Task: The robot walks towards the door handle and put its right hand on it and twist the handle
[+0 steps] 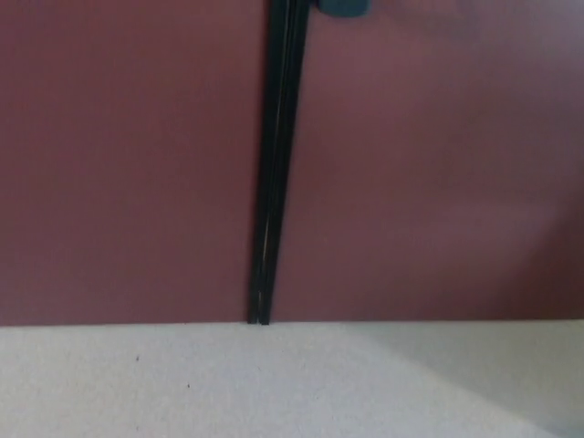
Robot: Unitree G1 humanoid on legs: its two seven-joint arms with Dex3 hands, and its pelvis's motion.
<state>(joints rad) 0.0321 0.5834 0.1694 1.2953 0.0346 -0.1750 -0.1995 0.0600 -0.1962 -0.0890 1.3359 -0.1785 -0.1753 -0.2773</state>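
A dark red double door [137, 164] fills most of the view. A black vertical seam [274, 164] between its two leaves runs from the top edge down to the pale grey floor [182, 383]. Just right of the seam, at the very top edge, a small dark shape [342, 6] shows, cut off; it may be the door handle, but this cannot be told. No hand of the robot is visible, so their state cannot be told.
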